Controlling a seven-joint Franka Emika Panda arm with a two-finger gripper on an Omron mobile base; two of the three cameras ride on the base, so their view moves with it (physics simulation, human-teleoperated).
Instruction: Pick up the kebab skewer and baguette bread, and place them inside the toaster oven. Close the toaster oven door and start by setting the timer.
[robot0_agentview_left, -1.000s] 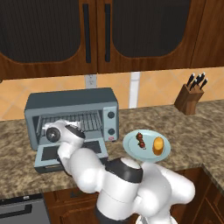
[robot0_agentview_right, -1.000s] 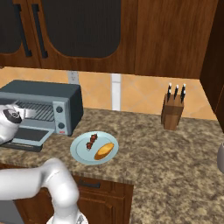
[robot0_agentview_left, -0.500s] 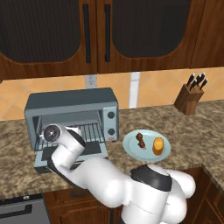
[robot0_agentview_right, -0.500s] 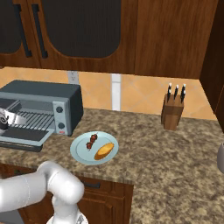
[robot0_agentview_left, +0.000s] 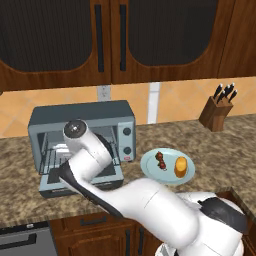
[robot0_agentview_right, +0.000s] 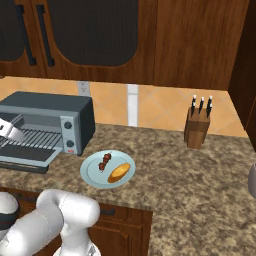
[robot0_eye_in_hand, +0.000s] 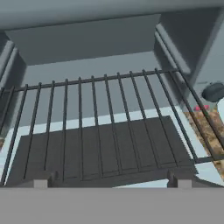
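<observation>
Dark wooden cupboards (robot0_agentview_left: 125, 40) hang at twelve o'clock above an orange tiled wall (robot0_agentview_right: 160, 107). A speckled stone counter (robot0_agentview_right: 200, 175) carries a knife block (robot0_agentview_left: 216, 112) at three o'clock.

Flat, even rendered light, no glare or blur, all views sharp edge to edge; soft shadows under the upper cabinets (robot0_agentview_left: 115, 40), dim inside the toaster oven (robot0_eye_in_hand: 109, 52), wire rack (robot0_eye_in_hand: 105, 127) casting a faint shadow below.

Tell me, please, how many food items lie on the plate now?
2. The kebab skewer lies on the left part of the plate, and the baguette bread lies beside it on the right. Nothing seems hidden.
</observation>
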